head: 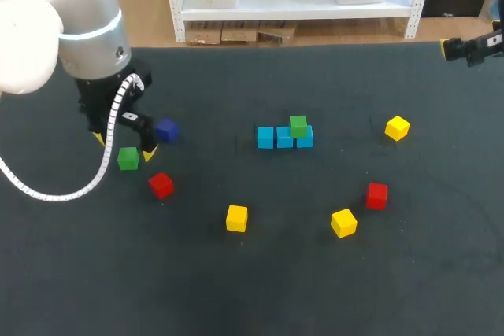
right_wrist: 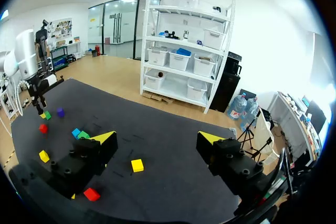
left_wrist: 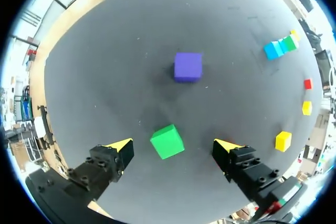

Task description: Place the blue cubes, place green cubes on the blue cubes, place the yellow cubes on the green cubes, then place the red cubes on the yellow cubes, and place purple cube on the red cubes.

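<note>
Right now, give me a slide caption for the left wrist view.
Left gripper open astride a green cube, not touching it; purple cube ahead on the dark table.

Three blue cubes [head: 284, 138] in row, green cube [head: 298, 125] atop; rest scattered.

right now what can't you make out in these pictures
Head view: the right hand is cut off by the edge, its fingers only partly seen there.
Head view: the left hand is partly under its own arm; the yellow tips show, flanking the loose green cube.
Left wrist view: the blue cubes are too small to count.
Right wrist view: the purple cube is too small to show detail.
</note>
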You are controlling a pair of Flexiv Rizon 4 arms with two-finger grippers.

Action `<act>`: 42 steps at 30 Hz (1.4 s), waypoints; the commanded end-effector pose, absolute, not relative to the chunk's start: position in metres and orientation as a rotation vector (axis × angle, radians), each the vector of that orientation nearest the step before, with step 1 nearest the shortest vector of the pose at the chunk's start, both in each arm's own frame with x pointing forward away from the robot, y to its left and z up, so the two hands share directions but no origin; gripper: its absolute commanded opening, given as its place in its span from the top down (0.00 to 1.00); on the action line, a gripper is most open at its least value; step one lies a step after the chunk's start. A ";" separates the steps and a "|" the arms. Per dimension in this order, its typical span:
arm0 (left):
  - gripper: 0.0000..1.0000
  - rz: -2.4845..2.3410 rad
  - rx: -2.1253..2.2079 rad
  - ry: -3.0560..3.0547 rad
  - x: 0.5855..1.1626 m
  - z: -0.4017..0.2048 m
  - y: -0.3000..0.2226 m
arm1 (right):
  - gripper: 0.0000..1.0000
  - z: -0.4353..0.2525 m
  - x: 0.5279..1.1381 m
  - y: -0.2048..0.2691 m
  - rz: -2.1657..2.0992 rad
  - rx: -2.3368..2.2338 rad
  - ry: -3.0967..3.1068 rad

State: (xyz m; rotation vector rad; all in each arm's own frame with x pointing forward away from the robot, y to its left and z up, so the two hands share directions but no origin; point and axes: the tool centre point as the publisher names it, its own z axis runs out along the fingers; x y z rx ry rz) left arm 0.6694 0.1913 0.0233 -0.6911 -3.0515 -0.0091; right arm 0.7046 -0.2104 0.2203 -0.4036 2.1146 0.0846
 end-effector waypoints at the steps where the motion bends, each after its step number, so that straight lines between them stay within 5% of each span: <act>1: 0.00 0.018 -0.641 -3.067 0.665 0.017 0.203 | 0.00 0.216 0.706 -0.211 0.100 -0.399 2.063; 18: 0.00 0.093 -0.655 -3.050 0.681 0.010 0.190 | 0.00 0.216 0.706 -0.211 0.100 -0.399 2.063; 32: 0.00 -0.014 -1.230 -2.795 0.683 0.030 0.234 | 0.00 0.216 0.706 -0.211 0.100 -0.399 2.063; 42: 0.00 0.084 -1.506 -2.608 0.672 0.033 0.217 | 0.00 0.216 0.706 -0.211 0.100 -0.399 2.063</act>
